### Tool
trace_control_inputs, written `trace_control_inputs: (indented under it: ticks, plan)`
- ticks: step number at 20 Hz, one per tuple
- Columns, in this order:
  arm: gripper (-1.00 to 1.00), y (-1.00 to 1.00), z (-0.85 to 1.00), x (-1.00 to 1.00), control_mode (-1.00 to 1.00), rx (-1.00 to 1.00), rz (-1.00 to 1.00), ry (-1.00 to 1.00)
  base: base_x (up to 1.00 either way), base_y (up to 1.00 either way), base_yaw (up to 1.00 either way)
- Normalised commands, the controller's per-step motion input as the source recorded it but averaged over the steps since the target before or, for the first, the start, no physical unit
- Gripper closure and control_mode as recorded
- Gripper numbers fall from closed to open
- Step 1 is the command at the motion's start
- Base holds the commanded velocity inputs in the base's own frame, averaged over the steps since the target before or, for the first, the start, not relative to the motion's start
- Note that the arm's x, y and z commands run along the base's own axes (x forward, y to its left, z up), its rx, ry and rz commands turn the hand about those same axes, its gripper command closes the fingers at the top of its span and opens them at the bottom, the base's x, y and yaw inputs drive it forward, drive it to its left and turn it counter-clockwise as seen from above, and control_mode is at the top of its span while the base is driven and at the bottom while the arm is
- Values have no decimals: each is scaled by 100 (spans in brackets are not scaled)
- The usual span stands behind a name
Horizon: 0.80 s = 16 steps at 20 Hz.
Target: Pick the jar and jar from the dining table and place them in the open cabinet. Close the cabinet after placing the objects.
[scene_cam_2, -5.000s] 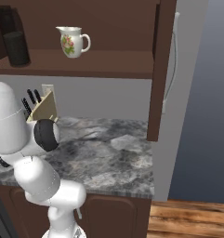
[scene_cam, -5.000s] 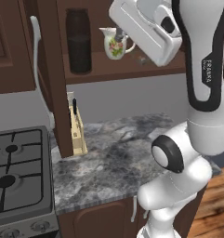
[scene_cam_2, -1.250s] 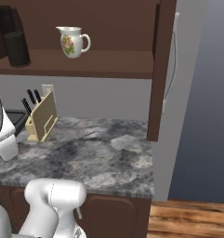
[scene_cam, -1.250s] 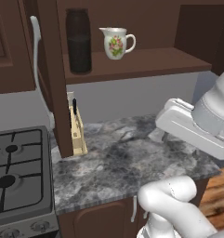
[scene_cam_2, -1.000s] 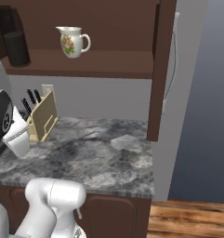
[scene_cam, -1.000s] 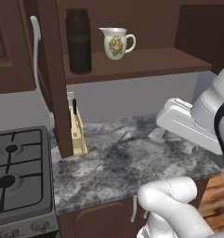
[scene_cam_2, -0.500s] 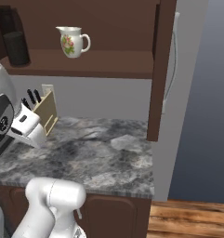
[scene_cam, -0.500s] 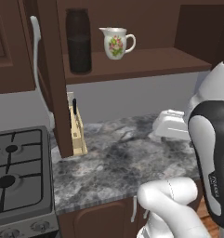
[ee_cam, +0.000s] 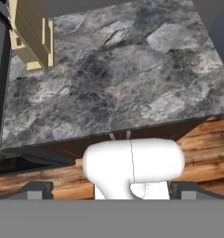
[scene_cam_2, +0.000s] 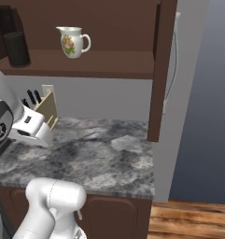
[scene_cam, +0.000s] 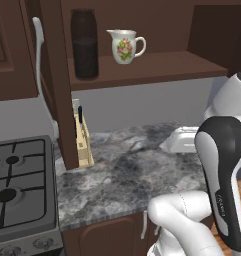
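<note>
Jaws were spread wide, empty; gripper (ee_cam: 111, 190) hung over the counter (ee_cam: 132, 83) edge. One tall jar (scene_cam: 85, 44) and one jug (scene_cam: 124, 46) stood on the cabinet (scene_cam: 142, 70) shelf. One knife block (scene_cam: 82, 135). Arm folded low.

A kitchen: gas stove (scene_cam: 17, 185), knife block (scene_cam: 82, 137), stone counter (scene_cam: 137, 170), wall cabinet (scene_cam: 142, 70).

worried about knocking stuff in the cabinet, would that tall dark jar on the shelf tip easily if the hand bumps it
The tall dark jar is much taller than wide, so a bump near its top would likely tip it. Once down, its round body would probably roll along the shelf. The white floral jug stands beside it, apart, and looks breakable if struck.
</note>
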Motion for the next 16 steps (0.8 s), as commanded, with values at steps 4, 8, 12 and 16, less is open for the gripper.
trace_control_inputs:
  ticks: [4, 8, 12, 16]
  plan:
    - [-100, -8, 0, 0, -100, 0, 0, 0, 0, 0, 0]
    - [-100, -5, 0, 0, -100, 0, 0, 0, 0, 0, 0]
    - [-100, 0, 0, 0, -100, 0, 0, 0, 0, 0, 0]
    - [-100, 0, 0, 0, -100, 0, 0, 0, 0, 0, 0]
